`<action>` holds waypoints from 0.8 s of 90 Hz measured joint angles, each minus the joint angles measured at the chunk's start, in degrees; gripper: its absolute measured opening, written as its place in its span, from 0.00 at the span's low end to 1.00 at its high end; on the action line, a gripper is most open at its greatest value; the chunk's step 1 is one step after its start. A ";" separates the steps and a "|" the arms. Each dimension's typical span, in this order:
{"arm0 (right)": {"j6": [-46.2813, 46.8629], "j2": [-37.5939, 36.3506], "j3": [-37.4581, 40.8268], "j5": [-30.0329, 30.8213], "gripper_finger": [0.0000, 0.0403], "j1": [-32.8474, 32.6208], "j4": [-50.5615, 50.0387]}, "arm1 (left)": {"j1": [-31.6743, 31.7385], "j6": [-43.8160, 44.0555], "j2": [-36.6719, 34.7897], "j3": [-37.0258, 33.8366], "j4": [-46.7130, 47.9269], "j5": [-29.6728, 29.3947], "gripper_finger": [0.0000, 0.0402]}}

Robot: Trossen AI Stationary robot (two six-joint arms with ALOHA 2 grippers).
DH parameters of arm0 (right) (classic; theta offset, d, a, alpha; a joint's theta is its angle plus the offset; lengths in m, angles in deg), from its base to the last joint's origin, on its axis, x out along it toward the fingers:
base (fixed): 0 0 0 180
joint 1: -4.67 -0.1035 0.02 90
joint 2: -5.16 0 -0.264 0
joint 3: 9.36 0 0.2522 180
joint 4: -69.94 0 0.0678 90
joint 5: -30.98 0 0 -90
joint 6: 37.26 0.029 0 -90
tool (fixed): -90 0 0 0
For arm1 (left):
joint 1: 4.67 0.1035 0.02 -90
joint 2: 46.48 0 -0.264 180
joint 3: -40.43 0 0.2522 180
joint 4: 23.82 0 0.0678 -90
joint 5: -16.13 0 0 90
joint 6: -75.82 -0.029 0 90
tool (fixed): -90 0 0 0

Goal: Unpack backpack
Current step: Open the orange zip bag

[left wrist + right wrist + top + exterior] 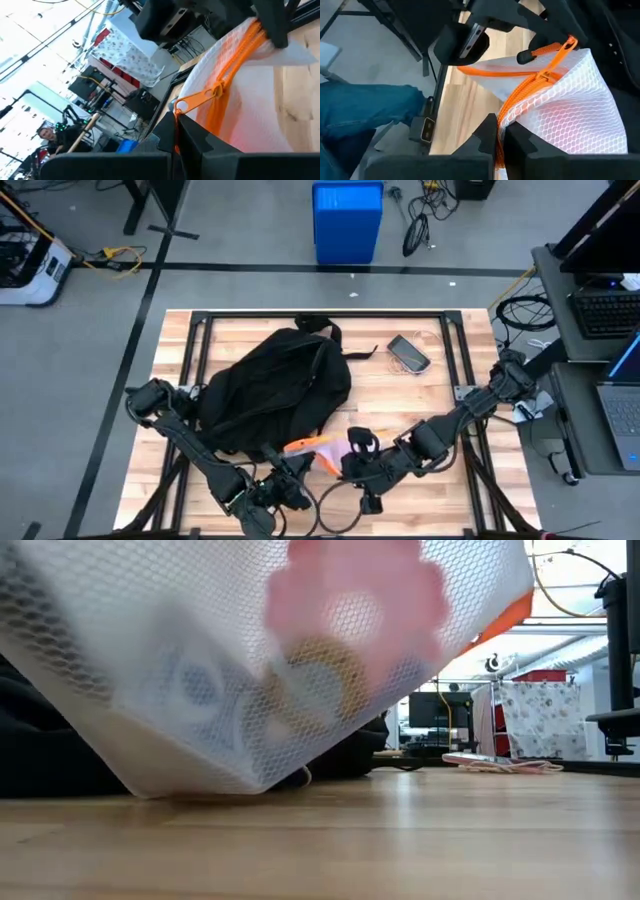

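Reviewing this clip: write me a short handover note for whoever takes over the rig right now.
Left gripper: at the table's near edge, jaws shut on the white mesh pouch by its orange zipper.
Right gripper: beside it, jaws shut on the same pouch at the zipper edge.
Backpack: lying mid-table, left of centre.
Phone: on the far right of the table.
Done: pouch is out of the backpack, held between both grippers.
Left: set the pouch down, check the backpack for more items; its inside is not visible.

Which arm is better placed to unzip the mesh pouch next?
Left, probably: the left gripper sits at the orange zipper pull, while the right gripper pinches the mesh pouch at its zipper edge.
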 joint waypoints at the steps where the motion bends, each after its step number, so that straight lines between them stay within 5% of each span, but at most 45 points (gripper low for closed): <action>1: 0.09 0.00 0.00 0.05 0.00 -0.08 0.00 | -0.01 0.01 0.00 0.00 0.02 0.00 0.00; 72: 11.54 -0.50 0.00 0.93 0.00 -7.65 -0.22 | -7.32 -3.76 -0.14 0.18 3.77 -6.13 0.00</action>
